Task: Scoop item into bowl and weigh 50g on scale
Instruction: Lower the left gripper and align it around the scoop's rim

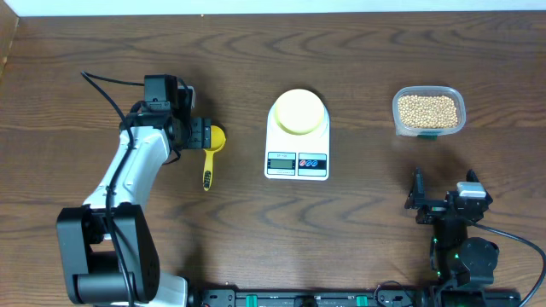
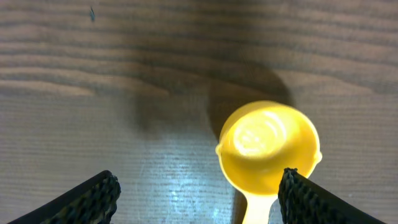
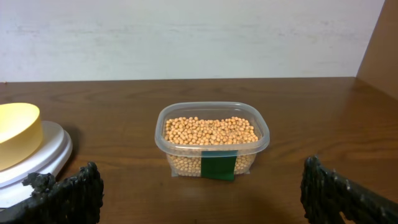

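The beige beans (image 1: 427, 109) (image 3: 209, 130) fill a clear plastic tub (image 1: 429, 128) (image 3: 261, 140) at the right. A pale yellow bowl (image 1: 299, 112) (image 3: 15, 134) rests on the white scale (image 1: 296, 162) (image 3: 46, 155) at the table's middle. My left gripper (image 1: 203, 136) (image 2: 199, 198) hovers open over a bright yellow scoop (image 1: 211, 149) (image 2: 267, 146). The scoop's handle lies just inside the right finger (image 2: 308, 199), and nothing is gripped. My right gripper (image 1: 444, 194) (image 3: 202, 199) stands open in front of the tub, apart from it, with bare table between its fingers.
The scoop's handle (image 1: 206, 175) points toward the table's front edge. A green label (image 3: 218, 165) marks the tub's near wall. Brown wooden table (image 1: 358, 222) stretches between scale, tub and arms; a pale wall rises behind the table's far edge.
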You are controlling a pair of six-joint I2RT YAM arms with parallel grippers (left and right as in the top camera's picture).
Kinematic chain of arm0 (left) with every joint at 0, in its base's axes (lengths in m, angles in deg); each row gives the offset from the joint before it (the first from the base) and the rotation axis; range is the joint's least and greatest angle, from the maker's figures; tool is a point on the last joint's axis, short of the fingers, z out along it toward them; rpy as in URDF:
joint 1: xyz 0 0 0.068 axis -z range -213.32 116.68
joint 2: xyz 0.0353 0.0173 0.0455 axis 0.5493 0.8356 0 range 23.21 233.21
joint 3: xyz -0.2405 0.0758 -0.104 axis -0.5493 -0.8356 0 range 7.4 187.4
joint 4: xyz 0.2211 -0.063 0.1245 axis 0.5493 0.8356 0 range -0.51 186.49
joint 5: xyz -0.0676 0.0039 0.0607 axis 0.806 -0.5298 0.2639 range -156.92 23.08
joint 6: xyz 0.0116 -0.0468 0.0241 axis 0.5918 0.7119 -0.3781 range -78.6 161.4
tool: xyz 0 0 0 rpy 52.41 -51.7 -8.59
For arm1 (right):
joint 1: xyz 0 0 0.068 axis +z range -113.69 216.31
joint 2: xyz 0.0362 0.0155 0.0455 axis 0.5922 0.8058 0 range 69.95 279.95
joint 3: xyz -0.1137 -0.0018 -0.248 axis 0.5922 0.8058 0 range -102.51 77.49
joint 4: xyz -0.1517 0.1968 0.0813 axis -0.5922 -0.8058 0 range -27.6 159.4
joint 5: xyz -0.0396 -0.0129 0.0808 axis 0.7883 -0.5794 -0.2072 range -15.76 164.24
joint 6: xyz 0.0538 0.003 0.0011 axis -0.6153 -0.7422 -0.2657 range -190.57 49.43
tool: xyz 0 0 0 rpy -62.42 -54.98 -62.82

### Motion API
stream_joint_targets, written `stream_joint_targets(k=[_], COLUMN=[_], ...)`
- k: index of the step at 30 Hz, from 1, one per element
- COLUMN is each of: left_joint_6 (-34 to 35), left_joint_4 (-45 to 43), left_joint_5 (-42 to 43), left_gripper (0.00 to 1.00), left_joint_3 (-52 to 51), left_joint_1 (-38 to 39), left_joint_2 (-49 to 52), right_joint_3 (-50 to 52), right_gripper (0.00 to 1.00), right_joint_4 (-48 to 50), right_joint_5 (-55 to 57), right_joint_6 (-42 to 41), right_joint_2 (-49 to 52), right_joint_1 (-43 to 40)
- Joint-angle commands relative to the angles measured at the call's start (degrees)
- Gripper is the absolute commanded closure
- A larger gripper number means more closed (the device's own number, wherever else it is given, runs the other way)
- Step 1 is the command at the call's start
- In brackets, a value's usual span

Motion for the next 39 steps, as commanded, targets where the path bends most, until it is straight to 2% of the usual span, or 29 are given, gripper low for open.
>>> stream_joint_targets(k=[1, 20, 39], left_joint_6=[-1.0, -1.0, -1.0], left_joint_4=[0.4, 2.1, 11.6], left_joint_5=[0.5, 0.5, 0.5], left_gripper=[0.16, 0.16, 0.16], left_joint_3=[1.2, 3.5, 12.4], left_joint_1=[-0.2, -0.2, -0.2], left_joint_2=[1.9, 2.8, 2.8], right_joint_3=[0.1, 0.1, 0.1], right_gripper=[0.01, 0.01, 0.01], right_joint_4=[-0.2, -0.2, -0.2], right_joint_5=[0.1, 0.1, 0.1], right_joint_6=[0.5, 0.5, 0.5], right_joint_2=[-0.5, -0.5, -0.5], right_joint_1=[0.5, 0.5, 0.5])
